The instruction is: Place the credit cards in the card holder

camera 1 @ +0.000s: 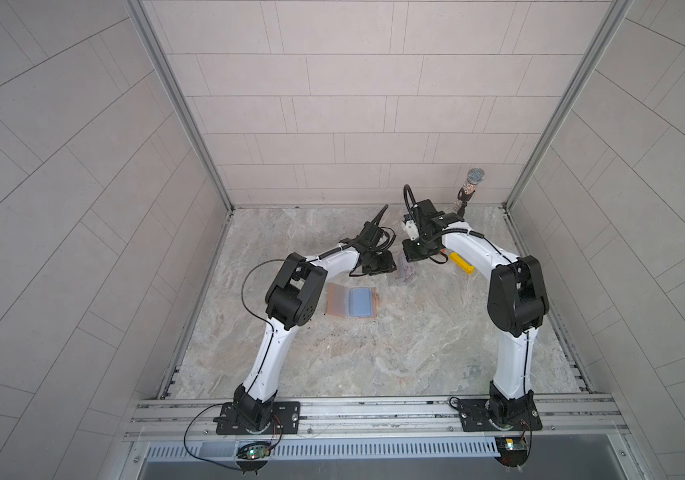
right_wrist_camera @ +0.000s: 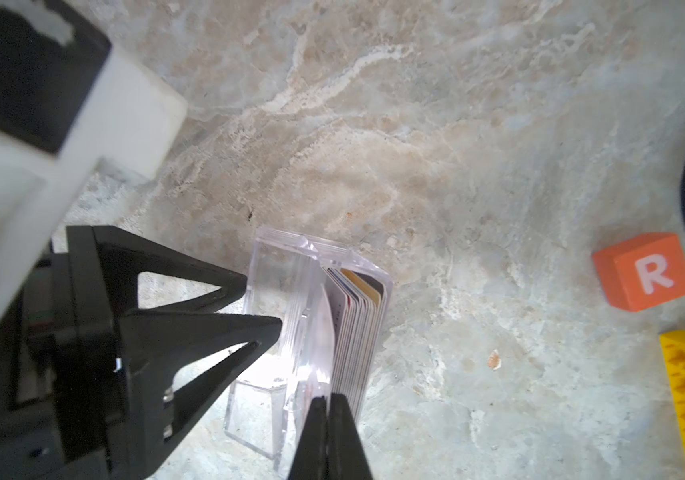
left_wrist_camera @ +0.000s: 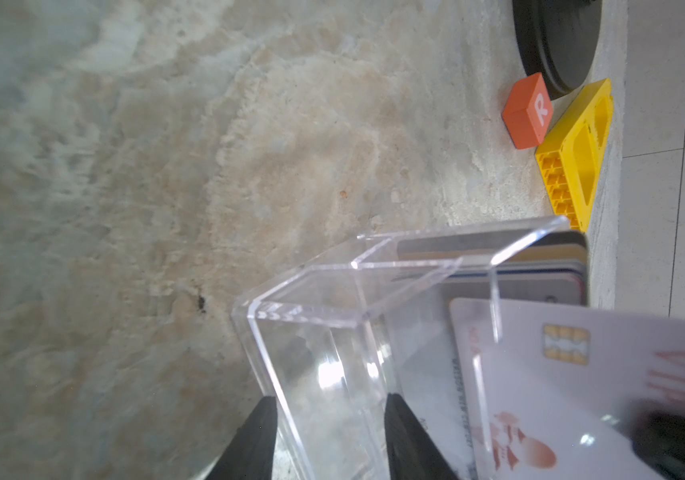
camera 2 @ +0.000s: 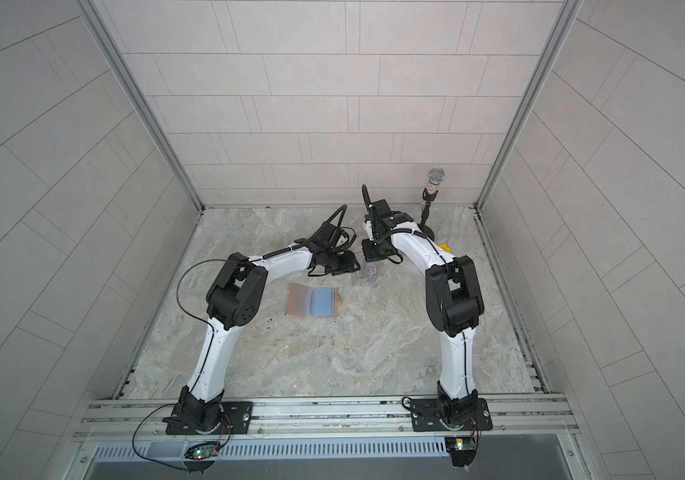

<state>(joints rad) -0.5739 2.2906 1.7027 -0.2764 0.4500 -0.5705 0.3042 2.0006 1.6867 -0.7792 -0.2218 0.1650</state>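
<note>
**White card pinched — holder lies nearer, to the left**

The white VIP card (left_wrist_camera: 561, 374) stands on edge beside the other credit cards (right_wrist_camera: 359, 316) in the clear plastic box (left_wrist_camera: 315, 332), far centre. The right gripper (right_wrist_camera: 328, 405) is pressed together on its edge; the left gripper (left_wrist_camera: 330, 399) clamps the box. The open card holder (camera 1: 351, 302) lies nearer and leftward, long axis left-right — closer to the left arm.

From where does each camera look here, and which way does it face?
Top views: overhead above the bases, looking down at the table, both arms and the card holder.
Left wrist: along the left claw, shut on the clear box.
Right wrist: along the right claw, pinching the white card.
Shared: both wrist views show the clear box and orange block.
</note>
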